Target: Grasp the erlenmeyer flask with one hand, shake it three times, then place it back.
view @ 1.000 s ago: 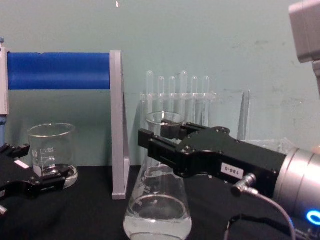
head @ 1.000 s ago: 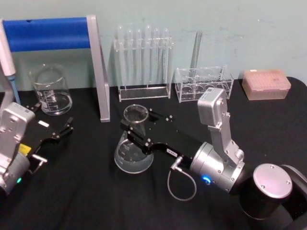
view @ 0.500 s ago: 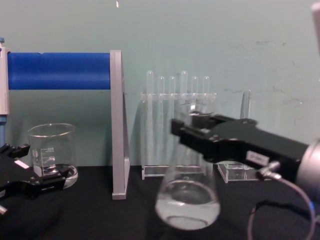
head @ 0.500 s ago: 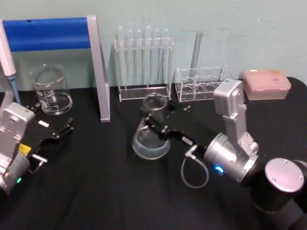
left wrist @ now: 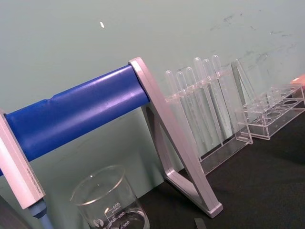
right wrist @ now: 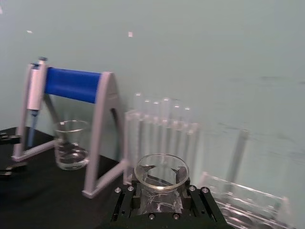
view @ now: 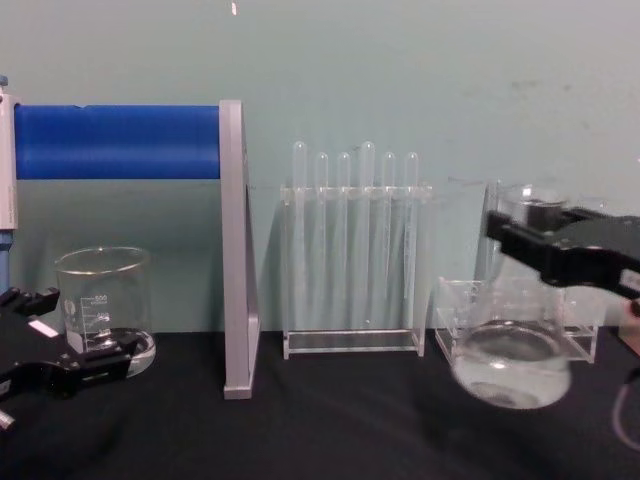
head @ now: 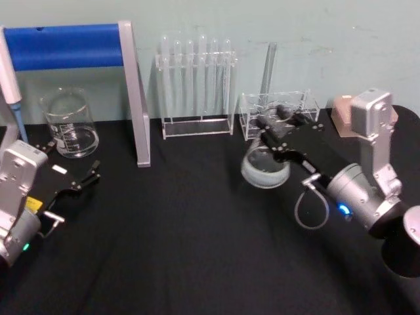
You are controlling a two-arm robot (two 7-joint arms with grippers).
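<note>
The erlenmeyer flask point(head: 264, 170) is a clear conical flask with some clear liquid. It hangs off the black table, right of centre, in front of a low clear rack point(head: 279, 108). My right gripper point(head: 274, 134), the hand, is shut on its neck. From the chest the flask point(view: 510, 365) hangs below the right gripper point(view: 530, 235) at the right edge. In the right wrist view the flask's rim point(right wrist: 161, 168) rises between the black fingers point(right wrist: 126, 205). My left gripper point(head: 72, 159) rests open at the table's left, near the beaker point(head: 69, 125).
A blue-barred stand point(head: 65, 46) with a pipette point(head: 12, 85) stands at the back left. An upright test tube rack point(head: 195, 85) is at the back centre. A pink tip box point(head: 341, 111) sits at the back right. Bare black table point(head: 170, 223) lies in front.
My right gripper has carried the flask from left of centre to the right and farther back. The left arm has not moved.
</note>
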